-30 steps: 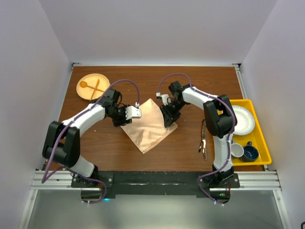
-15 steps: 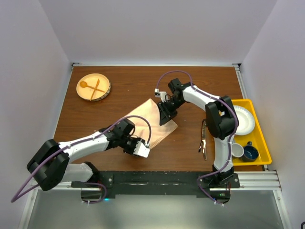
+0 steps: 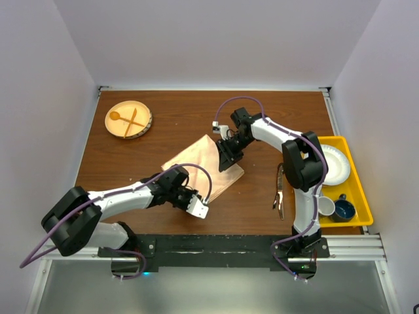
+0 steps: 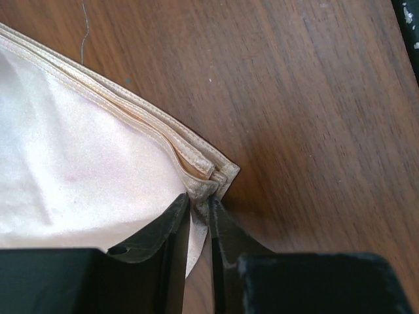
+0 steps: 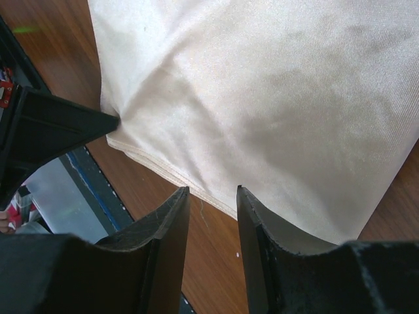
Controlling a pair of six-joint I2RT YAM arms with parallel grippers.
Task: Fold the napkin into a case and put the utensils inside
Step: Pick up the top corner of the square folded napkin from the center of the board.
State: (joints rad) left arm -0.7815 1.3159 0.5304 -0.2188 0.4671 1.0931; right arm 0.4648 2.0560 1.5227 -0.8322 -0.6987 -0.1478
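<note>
Fold step in hand: left gripper [image 4: 200, 209] pinches the napkin [image 3: 203, 157] corner at its 6 o'clock, table centre. Right gripper [image 5: 213, 196] fingers spread over the 3 o'clock edge, gripping nothing. Utensils [image 3: 279, 190] well apart at 3 o'clock. Next probably needs lifting that corner across without dropping layers

White links [image 3: 121, 196], black joints [image 3: 71, 219], purple cables [image 3: 239, 100] (one looping along each arm), black jaws.

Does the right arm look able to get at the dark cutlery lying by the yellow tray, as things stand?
Probably yes: the cutlery lies uncovered on the table beside that arm, and the right hand is open over the napkin, gripping nothing.
</note>
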